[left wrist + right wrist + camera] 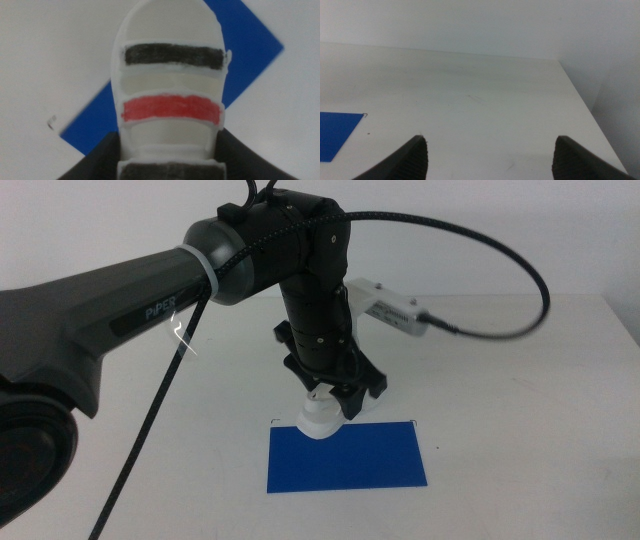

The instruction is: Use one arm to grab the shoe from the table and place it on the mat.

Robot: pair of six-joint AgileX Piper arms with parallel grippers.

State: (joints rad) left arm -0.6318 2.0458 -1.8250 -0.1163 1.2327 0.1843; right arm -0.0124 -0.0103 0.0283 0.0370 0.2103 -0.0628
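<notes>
Left pincer [335, 402] clamped on small white strapped sneaker [322, 418] | shoe hung over far edge of flat blue rectangular mat [350, 465], above white desk [520, 440] | right pincer [490, 155] spread open, waiting apart.

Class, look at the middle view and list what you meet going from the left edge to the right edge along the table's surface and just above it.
Left arm → left gripper holding the shoe over the mat's far left edge → bare table. The right gripper waits outside this view.
</notes>
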